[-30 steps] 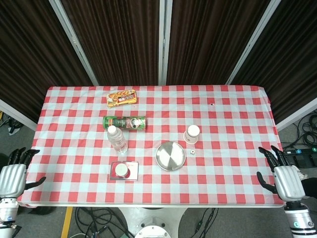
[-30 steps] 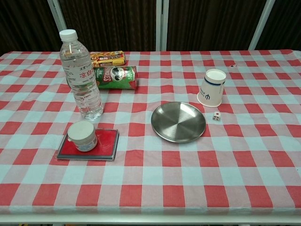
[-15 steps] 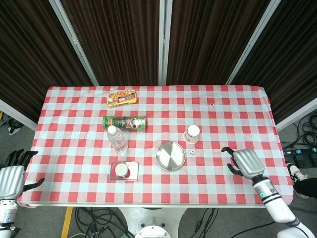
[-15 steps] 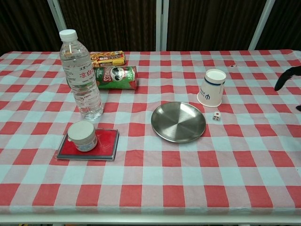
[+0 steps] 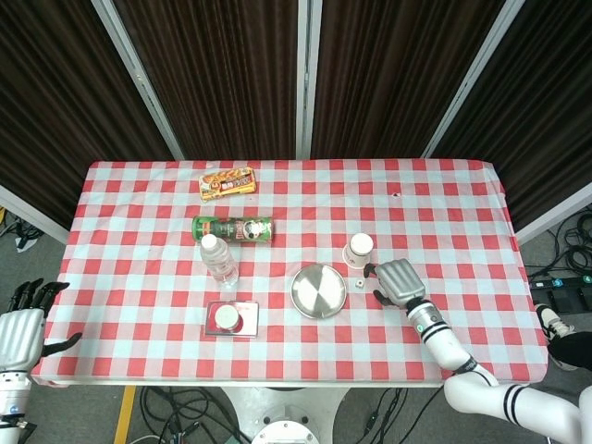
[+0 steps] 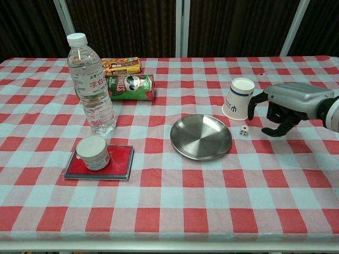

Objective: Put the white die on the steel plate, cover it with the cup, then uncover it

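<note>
1. Starting picture: white die (image 6: 243, 130) on the desk (image 6: 212, 201), between the steel plate (image 6: 201, 137) and the right robot hand (image 6: 286, 108), just in front of the upside-down cup (image 6: 238, 99). Right robot hand near the die, not touching it, released, fingers (image 6: 273, 130) curled loosely downward with nothing in them. Left robot hand (image 5: 20, 324) off the desk's near-left corner, likewise released and idle.
2. Step in hand, by the look of it: picking up the die. Nothing on the plate yet.
3. Approach from the right and slightly above, keeping clear of the cup; a knock there would likely tip it or roll it into the plate.
4. Pinch the die with thumb and fingertip on opposite faces; such a small cube probably skids on the checked cloth if pushed from one side only.
5. Lift straight up before moving toward the plate, to clear its raised rim.
6. Set down near the plate's centre, low and gently, since a drop would probably bounce or slide on the steel.
</note>
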Motion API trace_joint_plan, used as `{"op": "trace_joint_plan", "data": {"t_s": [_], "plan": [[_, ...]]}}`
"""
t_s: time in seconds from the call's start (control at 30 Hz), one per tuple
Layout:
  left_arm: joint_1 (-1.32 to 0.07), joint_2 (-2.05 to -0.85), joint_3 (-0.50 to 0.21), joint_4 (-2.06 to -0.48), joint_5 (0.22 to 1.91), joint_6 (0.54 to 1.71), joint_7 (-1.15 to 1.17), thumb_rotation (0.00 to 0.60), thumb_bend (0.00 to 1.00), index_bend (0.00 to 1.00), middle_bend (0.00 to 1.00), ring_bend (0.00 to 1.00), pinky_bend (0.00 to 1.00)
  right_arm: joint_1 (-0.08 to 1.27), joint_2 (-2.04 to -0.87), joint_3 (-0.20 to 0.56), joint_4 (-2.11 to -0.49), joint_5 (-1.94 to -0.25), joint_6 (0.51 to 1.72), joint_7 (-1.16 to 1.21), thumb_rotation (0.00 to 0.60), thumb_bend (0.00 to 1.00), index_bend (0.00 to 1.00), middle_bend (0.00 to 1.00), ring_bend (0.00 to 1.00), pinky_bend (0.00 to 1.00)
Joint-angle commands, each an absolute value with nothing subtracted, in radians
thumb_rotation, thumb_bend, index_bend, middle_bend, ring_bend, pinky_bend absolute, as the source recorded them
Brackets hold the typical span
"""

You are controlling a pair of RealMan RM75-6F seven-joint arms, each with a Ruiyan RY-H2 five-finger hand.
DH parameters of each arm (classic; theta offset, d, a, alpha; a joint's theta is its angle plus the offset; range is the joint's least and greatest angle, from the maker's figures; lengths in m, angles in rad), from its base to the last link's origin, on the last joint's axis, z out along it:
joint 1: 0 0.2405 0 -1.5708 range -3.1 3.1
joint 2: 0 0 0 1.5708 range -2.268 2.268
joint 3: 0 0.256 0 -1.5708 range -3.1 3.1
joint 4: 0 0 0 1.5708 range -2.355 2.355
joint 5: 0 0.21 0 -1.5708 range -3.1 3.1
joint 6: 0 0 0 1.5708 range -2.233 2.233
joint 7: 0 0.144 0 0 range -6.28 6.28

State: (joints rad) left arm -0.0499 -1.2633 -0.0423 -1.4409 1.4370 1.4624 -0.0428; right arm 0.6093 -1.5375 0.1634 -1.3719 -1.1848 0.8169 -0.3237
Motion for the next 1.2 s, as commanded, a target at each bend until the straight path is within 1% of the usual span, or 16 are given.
{"op": "trace_joint_plan", "data": {"t_s": [0.03, 0.27, 0.43, 0.53, 0.7, 0.8, 1.0, 1.1, 1.2], "plan": [[-0.051, -1.266, -0.042, -1.437, 1.438, 1.46, -0.048, 0.6, 0.07, 0.2, 0.19, 0.1, 0.08, 0.631, -1.577, 0.163, -1.335, -1.165, 0.807, -0.335, 0.6, 0.28, 0.39, 0.94, 0.9, 0.92], [-0.051, -1.267, -0.042, -1.425, 1.442, 1.46, -0.075, 0.6, 0.07, 0.2, 0.19, 0.1, 0.08, 0.66, -1.635, 0.161, -1.27, -1.141, 0.806, -0.347, 0.6, 0.27, 0.39, 0.94, 0.9, 0.92], [-0.048, -1.269, -0.039, -1.417, 1.442, 1.46, -0.088, 0.6, 0.07, 0.2, 0.19, 0.1, 0.08, 0.67, -1.654, 0.155, -1.247, -1.138, 0.805, -0.343, 0.6, 0.27, 0.41, 0.94, 0.9, 0.92], [-0.047, -1.268, -0.037, -1.415, 1.446, 1.459, -0.1, 0.6, 0.07, 0.2, 0.19, 0.1, 0.08, 0.676, -1.665, 0.152, -1.232, -1.136, 0.805, -0.338, 0.6, 0.27, 0.43, 0.94, 0.9, 0.92], [-0.047, -1.269, -0.036, -1.41, 1.448, 1.459, -0.11, 0.6, 0.07, 0.2, 0.19, 0.1, 0.08, 0.68, -1.674, 0.146, -1.218, -1.134, 0.808, -0.334, 0.6, 0.28, 0.53, 0.94, 0.9, 0.92], [-0.045, -1.27, -0.036, -1.407, 1.447, 1.461, -0.114, 0.6, 0.07, 0.2, 0.19, 0.1, 0.08, 0.676, -1.663, 0.144, -1.24, -1.152, 0.833, -0.327, 0.6, 0.28, 0.59, 0.94, 0.9, 0.93], [-0.045, -1.271, -0.037, -1.405, 1.448, 1.462, -0.113, 0.6, 0.07, 0.2, 0.19, 0.1, 0.08, 0.67, -1.607, 0.14, -1.366, -1.242, 0.896, -0.283, 0.6, 0.28, 0.6, 0.94, 0.9, 0.93], [-0.048, -1.272, -0.036, -1.404, 1.449, 1.457, -0.112, 0.6, 0.07, 0.2, 0.19, 0.1, 0.08, 0.691, -1.617, 0.147, -1.375, -1.247, 0.876, -0.271, 0.6, 0.28, 0.6, 0.94, 0.9, 0.93], [-0.046, -1.273, -0.036, -1.403, 1.448, 1.459, -0.111, 0.6, 0.07, 0.2, 0.19, 0.1, 0.08, 0.724, -1.657, 0.152, -1.344, -1.233, 0.84, -0.289, 0.6, 0.28, 0.6, 0.94, 0.9, 0.93]]}}
